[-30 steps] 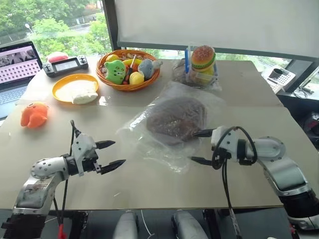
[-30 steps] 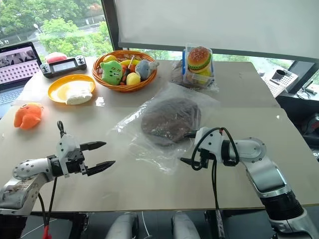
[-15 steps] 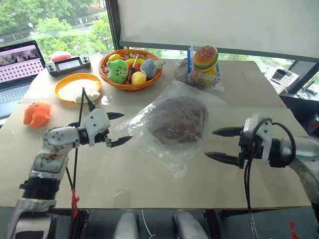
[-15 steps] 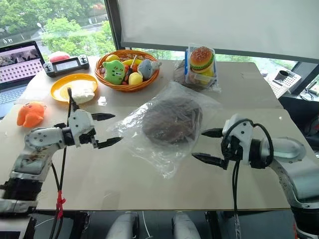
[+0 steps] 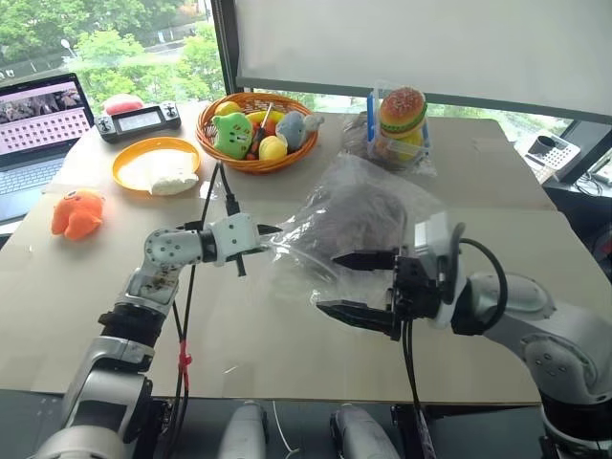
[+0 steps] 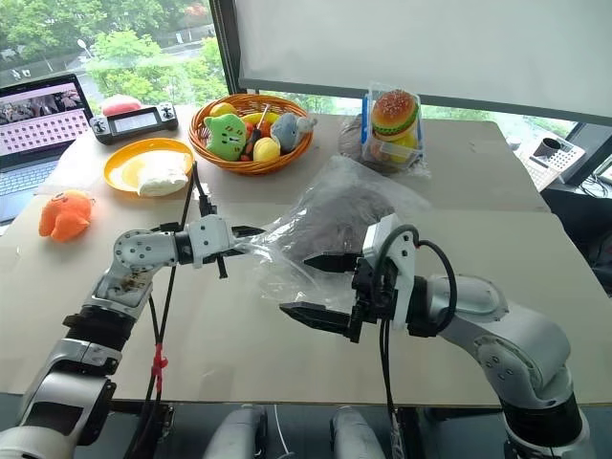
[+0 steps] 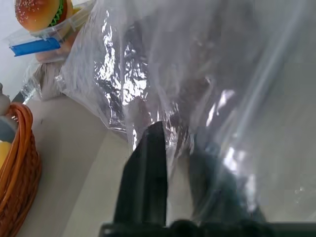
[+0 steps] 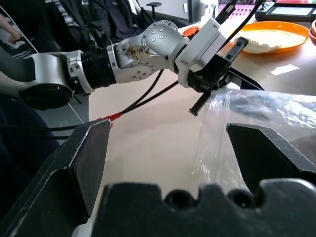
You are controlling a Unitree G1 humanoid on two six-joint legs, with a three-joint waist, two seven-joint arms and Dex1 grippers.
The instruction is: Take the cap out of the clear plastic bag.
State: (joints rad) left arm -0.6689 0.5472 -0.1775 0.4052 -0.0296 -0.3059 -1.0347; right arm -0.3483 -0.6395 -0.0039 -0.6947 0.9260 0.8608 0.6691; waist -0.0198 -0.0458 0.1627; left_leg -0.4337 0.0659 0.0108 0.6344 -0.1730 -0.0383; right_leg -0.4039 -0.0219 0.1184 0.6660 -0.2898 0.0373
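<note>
two black-fingered grippers flank the crinkly clear plastic bag [image 5: 359, 206] on the beige table [image 5: 478, 172]; left gripper [image 5: 271, 232] pinches its edge; right gripper [image 5: 356, 285] gapes; round brown fabric cap [image 5: 368, 210] sits inside.

One table [image 5: 287, 354] carries one clear plastic bag [image 5: 325, 251] holding one brown cap [image 5: 368, 215]. Behind the bag stand one orange wicker basket [image 5: 251, 163] of soft toys and one burger toy [image 5: 402, 108]. Left of the basket lie one orange plate [image 5: 134, 167], one game controller [image 5: 141, 120], one laptop [image 5: 38, 120] and one orange plush [image 5: 76, 212].
</note>
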